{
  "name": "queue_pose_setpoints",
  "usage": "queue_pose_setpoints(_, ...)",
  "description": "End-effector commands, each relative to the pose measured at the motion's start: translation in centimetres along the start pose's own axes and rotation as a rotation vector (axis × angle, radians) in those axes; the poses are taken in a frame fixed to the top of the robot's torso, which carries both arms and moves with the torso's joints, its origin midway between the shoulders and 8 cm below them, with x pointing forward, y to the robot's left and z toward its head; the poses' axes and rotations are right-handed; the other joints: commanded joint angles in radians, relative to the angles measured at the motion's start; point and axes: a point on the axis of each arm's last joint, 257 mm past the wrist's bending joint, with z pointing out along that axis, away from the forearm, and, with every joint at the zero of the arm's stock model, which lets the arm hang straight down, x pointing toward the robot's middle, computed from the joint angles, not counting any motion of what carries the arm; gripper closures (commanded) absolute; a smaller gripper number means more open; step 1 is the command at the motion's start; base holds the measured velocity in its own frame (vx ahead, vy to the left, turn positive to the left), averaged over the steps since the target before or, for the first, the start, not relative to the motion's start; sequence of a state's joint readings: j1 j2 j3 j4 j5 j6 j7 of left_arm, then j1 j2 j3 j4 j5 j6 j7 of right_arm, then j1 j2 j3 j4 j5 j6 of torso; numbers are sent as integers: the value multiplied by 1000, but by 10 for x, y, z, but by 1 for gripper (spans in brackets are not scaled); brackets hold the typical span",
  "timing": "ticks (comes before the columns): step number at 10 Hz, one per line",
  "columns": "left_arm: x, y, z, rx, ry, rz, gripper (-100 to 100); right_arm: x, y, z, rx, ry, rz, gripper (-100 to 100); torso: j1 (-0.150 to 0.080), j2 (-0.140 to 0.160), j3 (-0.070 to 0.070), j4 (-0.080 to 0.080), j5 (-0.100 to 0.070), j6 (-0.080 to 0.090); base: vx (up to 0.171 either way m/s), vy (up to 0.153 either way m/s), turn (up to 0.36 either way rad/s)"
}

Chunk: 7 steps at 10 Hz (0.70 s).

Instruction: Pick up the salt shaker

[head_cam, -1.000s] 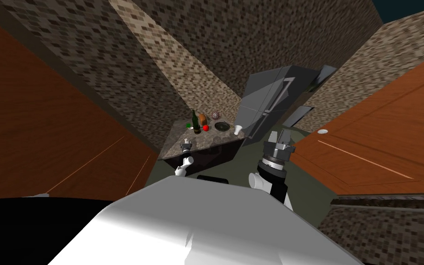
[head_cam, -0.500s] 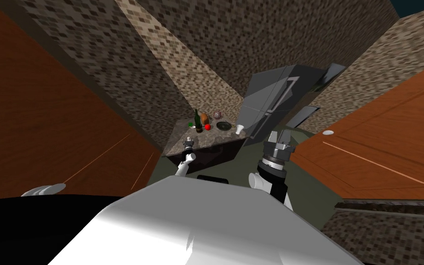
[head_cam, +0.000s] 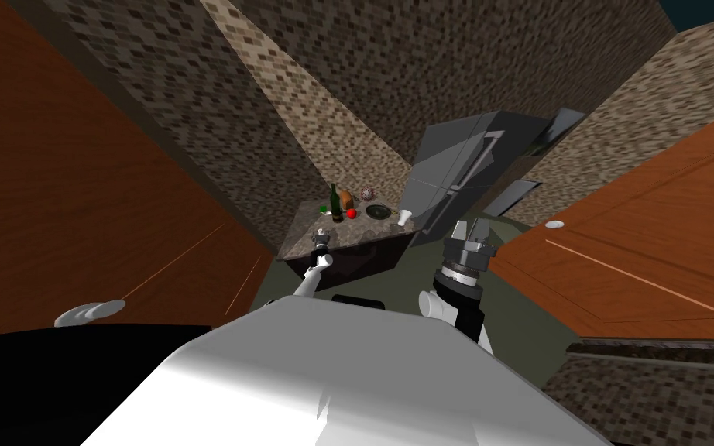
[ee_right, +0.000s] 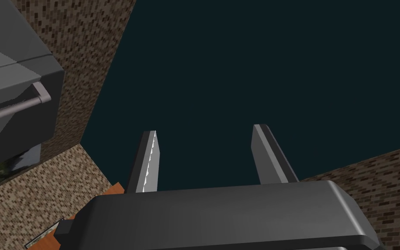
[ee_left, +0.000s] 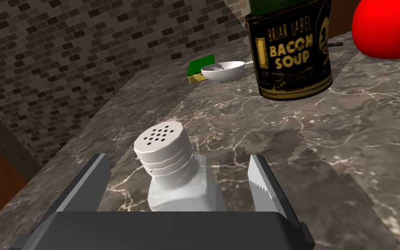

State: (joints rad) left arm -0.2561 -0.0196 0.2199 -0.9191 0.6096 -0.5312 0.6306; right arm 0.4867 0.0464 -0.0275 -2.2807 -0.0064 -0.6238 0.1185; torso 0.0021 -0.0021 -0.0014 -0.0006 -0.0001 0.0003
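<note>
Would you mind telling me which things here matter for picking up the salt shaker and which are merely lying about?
For the job: salt shaker, upright on the counter; left gripper, open, a finger on each side of it.
Lying about: bottle labelled Bacon Soup, red round object, white spoon, green sponge; right gripper, open, idle.

salt shaker [ee_left: 174,171] is a small clear-ish white bottle with flat facets on its body and a ribbed, pale grey round cap with a bunch of little holes on top. it's standing cap up on the dark marbled table [ee_left: 346,143], near the edge, right between the spread fingers of the left end effector [ee_left: 178,159], gaps on both sides.
</note>
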Motion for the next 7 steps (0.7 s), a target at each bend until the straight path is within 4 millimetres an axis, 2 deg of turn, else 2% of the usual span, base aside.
queue_pose_setpoints(1,9,7,10,-3,9,1,-100,0,0,0,0,0,0,0,0,0,0,0,0,0,-41,16,92)
queue_pose_setpoints(4,21,30,24,-31,9,3,-100,0,0,0,0,0,0,0,1,3,2,1,0,0,-61,15,65)
queue_pose_setpoints(5,16,27,21,-26,8,4,-100,0,0,0,0,0,0,0,1,3,2,1,0,0,-22,6,-4)
queue_pose_setpoints(6,16,27,21,-26,8,4,100,0,0,0,0,0,0,0,0,2,1,0,0,0,0,0,0)
queue_pose_setpoints(7,16,28,21,-26,8,4,100,0,0,0,0,0,0,0,0,0,0,0,0,0,0,0,0)
